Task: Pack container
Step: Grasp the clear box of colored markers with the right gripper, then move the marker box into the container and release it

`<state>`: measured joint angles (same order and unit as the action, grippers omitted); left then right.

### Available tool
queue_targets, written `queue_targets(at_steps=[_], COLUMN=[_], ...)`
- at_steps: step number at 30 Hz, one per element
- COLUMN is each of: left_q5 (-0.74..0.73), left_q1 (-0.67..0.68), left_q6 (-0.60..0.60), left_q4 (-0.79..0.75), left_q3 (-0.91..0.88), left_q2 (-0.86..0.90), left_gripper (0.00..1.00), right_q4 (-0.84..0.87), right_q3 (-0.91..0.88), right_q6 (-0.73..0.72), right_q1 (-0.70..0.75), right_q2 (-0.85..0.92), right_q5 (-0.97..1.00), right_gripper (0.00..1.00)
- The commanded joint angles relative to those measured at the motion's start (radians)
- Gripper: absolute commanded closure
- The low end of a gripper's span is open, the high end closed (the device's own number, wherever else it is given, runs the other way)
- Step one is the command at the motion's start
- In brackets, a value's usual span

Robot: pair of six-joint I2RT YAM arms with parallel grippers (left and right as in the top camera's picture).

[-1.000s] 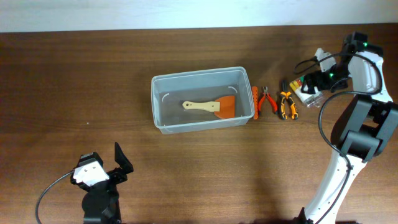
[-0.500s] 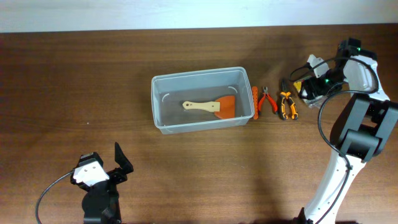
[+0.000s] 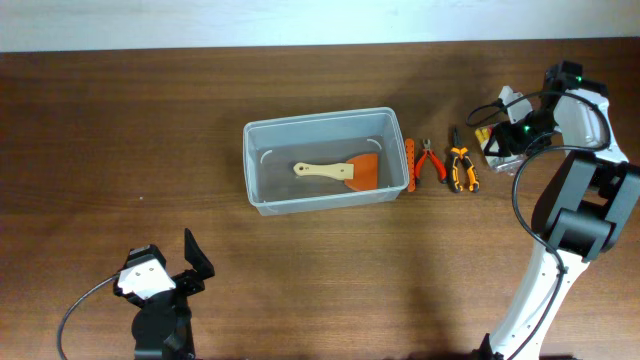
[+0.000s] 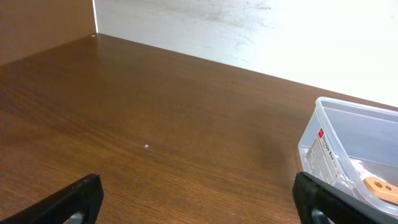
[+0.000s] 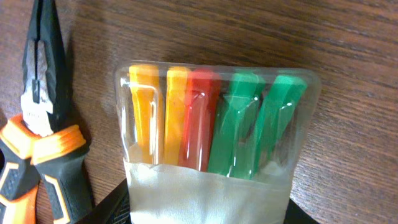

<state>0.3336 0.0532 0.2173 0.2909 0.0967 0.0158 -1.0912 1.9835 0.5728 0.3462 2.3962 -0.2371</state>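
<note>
— Right gripper (image 3: 505,137) has edged slightly over the pack of coloured clips (image 5: 214,124), far right of the container (image 3: 320,116); nothing else has shifted.
— Is it holding the pack?
— Yes; its fingers have closed on it. Left gripper (image 3: 197,257) sits spread wide, empty, below-left of the container.
— Which step, then?
— Picking up the pack, I'd judge. Only a scraper (image 3: 335,172) lies inside the container. Next calls for a lift clear of the pliers (image 3: 460,168), then a carry over the rim.
</note>
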Motion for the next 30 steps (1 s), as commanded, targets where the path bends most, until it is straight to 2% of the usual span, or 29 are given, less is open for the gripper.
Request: queue_targets(at_steps=[1, 10, 19, 24, 30], left_q5=[0.004, 0.004, 0.004, 0.004, 0.004], left_q1=[0.004, 0.004, 0.004, 0.004, 0.004], left_q6=[-0.009, -0.009, -0.009, -0.009, -0.009], left_q4=[0.001, 0.001, 0.001, 0.001, 0.001], left_q3=[-0.004, -0.004, -0.004, -0.004, -0.004], left_q2=[-0.004, -0.004, -0.004, -0.004, -0.004], left_gripper=[0.01, 0.01, 0.01, 0.01, 0.01], right_q4=[-0.006, -0.026, -0.164, -0.275, -0.406], right_q3=[-0.024, 0.044, 0.298, 0.457, 0.595], right_q6=[-0.057, -0.187, -0.262, -0.28, -0.278], right_q1=[0.001, 0.0, -0.054, -0.146, -0.339], right_q2=[0.0, -0.03, -0.076, -0.099, -0.101], right_q5=[0.01, 0.004, -0.067, -0.145, -0.154], right_gripper=[0.55, 0.6, 0.65, 0.68, 0.68])
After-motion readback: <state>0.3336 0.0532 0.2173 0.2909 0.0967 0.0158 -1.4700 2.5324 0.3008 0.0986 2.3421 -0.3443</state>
